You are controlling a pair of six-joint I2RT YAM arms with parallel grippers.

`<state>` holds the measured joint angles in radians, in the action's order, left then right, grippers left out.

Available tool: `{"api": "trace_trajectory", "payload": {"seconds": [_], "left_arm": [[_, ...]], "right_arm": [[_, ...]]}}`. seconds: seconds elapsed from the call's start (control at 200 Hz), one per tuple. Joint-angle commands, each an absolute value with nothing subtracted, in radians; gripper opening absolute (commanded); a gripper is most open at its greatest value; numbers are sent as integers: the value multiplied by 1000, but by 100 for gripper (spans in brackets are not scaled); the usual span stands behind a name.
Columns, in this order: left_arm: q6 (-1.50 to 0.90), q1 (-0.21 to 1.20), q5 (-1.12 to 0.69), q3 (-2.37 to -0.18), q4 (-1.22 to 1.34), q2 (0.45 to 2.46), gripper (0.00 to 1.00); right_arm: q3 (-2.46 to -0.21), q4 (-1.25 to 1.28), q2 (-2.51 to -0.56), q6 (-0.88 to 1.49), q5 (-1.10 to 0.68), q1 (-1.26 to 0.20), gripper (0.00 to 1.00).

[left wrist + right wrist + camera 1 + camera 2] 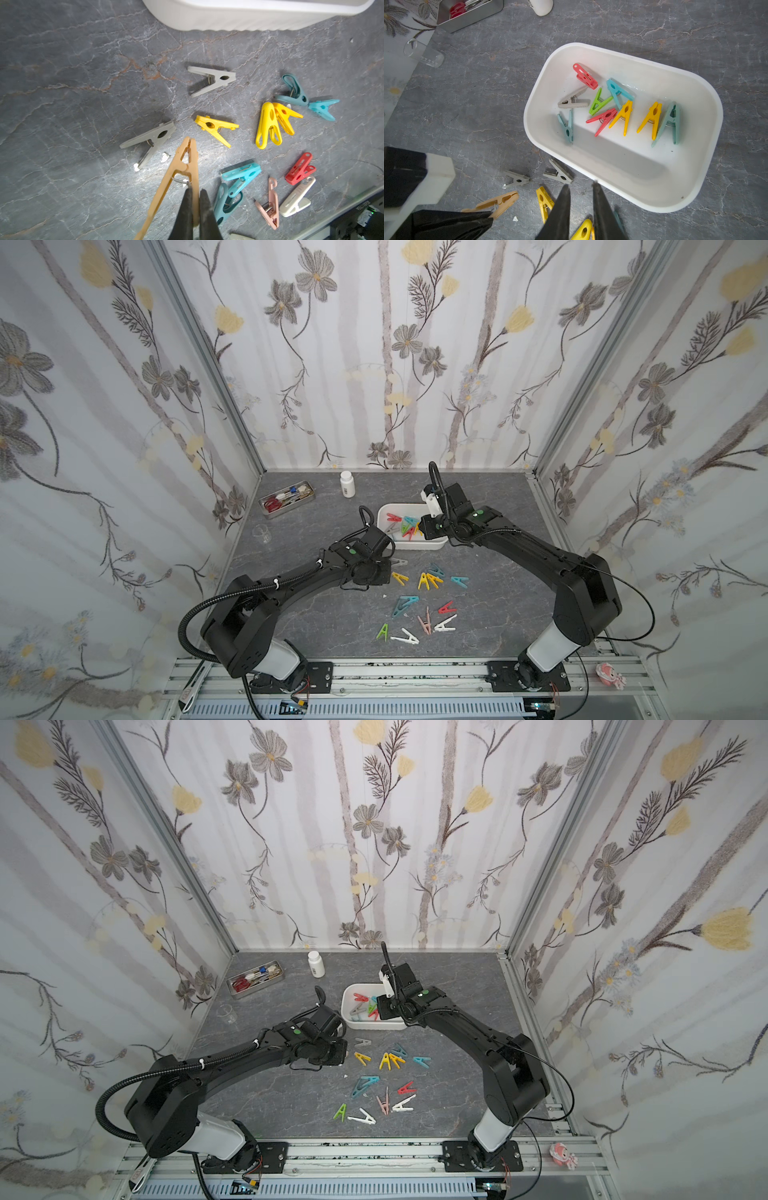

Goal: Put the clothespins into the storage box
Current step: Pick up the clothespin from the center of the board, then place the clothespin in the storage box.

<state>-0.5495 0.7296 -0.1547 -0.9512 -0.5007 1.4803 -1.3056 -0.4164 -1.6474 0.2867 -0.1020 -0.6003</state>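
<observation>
Jaws of the left gripper (194, 192) pinch one leg of the beige clothespin (182, 164) behind its spring. Best to lift it straight, clear the storage box (633, 172) rim, and release low. Right gripper (581, 185) hovers by that rim, jaws slightly apart, empty. Inside lie about nine clothespins (623, 116); over a dozen lie loose on the tabletop (332, 626).

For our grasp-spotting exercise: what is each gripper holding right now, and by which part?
The left gripper pinches the beige clothespin by one handle leg, just behind the spring. The right gripper holds nothing, and its jaws are slightly apart.
</observation>
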Motion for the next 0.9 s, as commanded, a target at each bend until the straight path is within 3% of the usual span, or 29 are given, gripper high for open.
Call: {"api": "trace_trajectory", "payload": {"seconds": [0.0,0.39,0.894], "left_arm": [[-553,719,-182,-967,-501,1474,4],[-565,623,-328,-1127,-409,1517,1],[-497,579,-345,-1574,-413,1905,0]], "right_arm": [[-1315,-414,-1633,287,-94,-601,22],[-1264,-438,-1603,270,-61,-586,23],[-1103,-467,-1417,272,-39,-512,24]]}}
